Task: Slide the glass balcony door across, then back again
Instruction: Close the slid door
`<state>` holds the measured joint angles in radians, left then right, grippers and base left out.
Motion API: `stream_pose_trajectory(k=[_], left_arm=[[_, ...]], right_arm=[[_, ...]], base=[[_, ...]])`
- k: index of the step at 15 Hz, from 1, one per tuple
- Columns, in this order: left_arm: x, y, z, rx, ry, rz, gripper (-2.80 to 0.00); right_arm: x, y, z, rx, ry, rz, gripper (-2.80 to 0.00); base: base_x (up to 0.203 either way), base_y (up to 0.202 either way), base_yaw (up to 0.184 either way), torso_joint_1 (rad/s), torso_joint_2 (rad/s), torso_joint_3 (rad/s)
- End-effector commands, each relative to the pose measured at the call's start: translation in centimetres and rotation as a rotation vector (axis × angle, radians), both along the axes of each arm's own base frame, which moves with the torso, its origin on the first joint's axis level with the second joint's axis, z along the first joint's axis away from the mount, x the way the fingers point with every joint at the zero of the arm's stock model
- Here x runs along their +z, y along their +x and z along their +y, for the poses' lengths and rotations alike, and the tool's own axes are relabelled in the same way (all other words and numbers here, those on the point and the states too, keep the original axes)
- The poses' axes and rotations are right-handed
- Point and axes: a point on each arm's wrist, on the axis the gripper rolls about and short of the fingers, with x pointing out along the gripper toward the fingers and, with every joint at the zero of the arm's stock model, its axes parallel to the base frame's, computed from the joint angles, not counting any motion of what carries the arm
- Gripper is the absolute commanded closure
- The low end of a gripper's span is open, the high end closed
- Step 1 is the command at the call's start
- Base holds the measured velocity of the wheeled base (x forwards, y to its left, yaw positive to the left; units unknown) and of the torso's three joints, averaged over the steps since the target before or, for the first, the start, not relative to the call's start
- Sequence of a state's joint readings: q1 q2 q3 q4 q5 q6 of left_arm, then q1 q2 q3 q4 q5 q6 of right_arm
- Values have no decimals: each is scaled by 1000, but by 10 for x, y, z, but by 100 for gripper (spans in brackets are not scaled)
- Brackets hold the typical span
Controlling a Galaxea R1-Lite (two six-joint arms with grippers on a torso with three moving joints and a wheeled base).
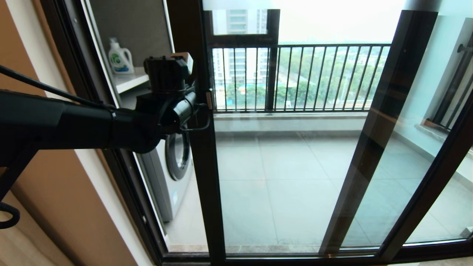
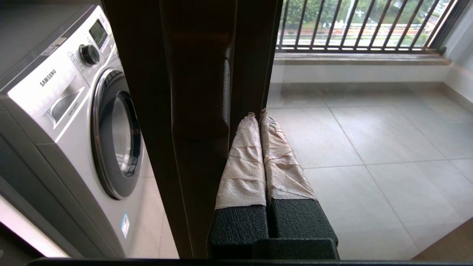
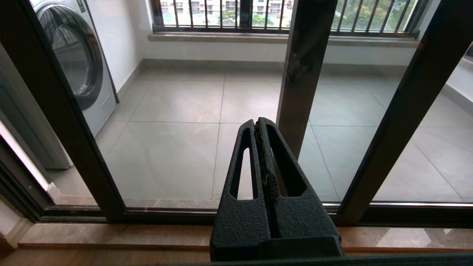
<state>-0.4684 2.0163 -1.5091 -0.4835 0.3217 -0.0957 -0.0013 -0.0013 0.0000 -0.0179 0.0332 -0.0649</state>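
From my head camera, my own left arm covers the top half of the washing machine, and my wrist blocks the spot where my left gripper meets the stile of the glass balcony door, so no contact visible there. The door's top runs out of frame. The detergent bottle label is too small to read. My right gripper isn't in the head shot at all. In the left wrist view the pull handle is mostly lost in shadow.
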Motion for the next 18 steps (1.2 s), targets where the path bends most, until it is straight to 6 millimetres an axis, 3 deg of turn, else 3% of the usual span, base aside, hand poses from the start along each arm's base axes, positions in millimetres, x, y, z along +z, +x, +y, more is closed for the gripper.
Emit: stream_pose_trajectory(k=[1,7,18], left_arm=[[1,2,5,17,-2,-5,0],[12,0,19,54,27,-32,0],[3,3,40,104,44,3,0]], right_arm=[[-3,1,0,0,-1,13,0],[-3,1,0,0,-1,13,0],[-3,1,0,0,-1,13,0]], base=[[0,0,0,0,0,0],[0,0,0,0,0,0],[0,0,0,0,0,0]])
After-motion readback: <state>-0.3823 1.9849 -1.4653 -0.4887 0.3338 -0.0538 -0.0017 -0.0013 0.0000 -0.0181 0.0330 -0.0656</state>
